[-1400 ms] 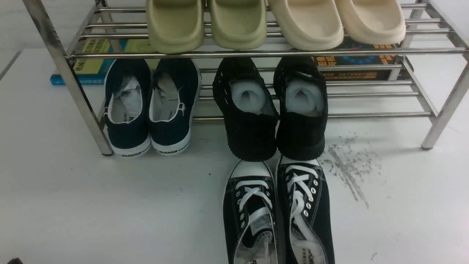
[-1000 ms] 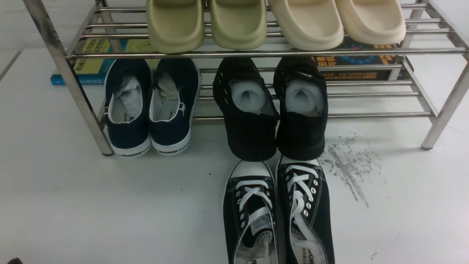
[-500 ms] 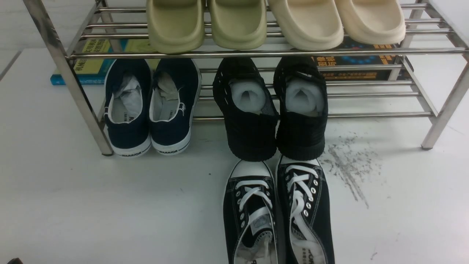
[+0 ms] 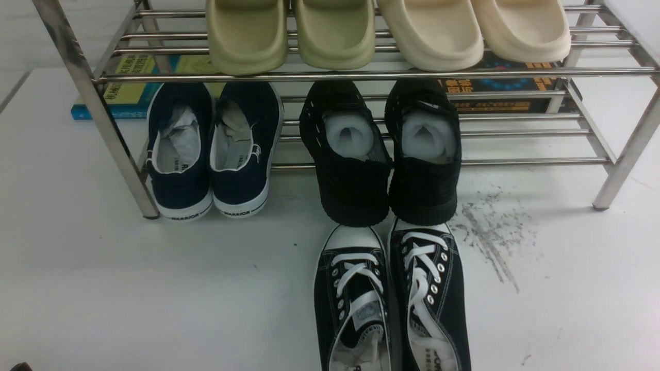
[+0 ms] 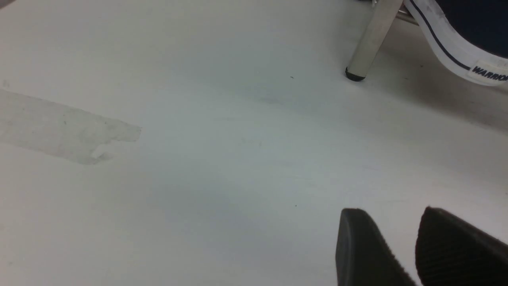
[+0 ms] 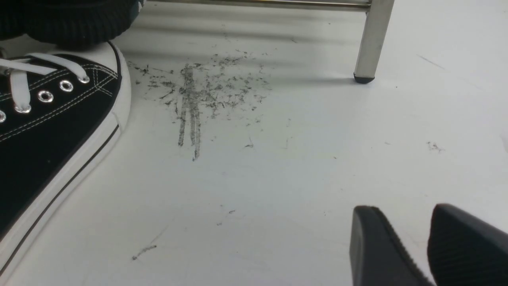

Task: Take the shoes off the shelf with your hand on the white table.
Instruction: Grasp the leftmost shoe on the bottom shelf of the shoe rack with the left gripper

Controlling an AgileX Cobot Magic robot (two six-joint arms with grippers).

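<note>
From my station, the job looks barely begun. The shoes (image 4: 214, 154), the navy pair with WARRIOR on the white soles, sit side by side at the left end of the lower tier of the shelf (image 4: 361, 76). Their heels face me and they are just beside the left front leg. Neither of the 2 has been lifted or reached the tabletop (image 4: 129, 288).

The left gripper (image 5: 391, 216) hangs low over bare tabletop. Its 2 fingers are a little apart and hold nothing. In its wrist view the shelf leg and 1 WARRIOR heel (image 5: 456, 51) lie ahead, near but not touched. The right gripper (image 6: 403, 212) is also slightly parted and empty, low over the tabletop near the grey scuff marks (image 6: 198, 91). Only the tip of the left gripper shows in the front view.

The black lace-up sneakers (image 4: 392, 299) lie on the tabletop, toes touching the black mesh shoes (image 4: 384, 165) on the lower tier.

I judge that everything is left to do: approach the navy pair, most likely with the left arm, grasp it, draw it off the bars and set it down.
</note>
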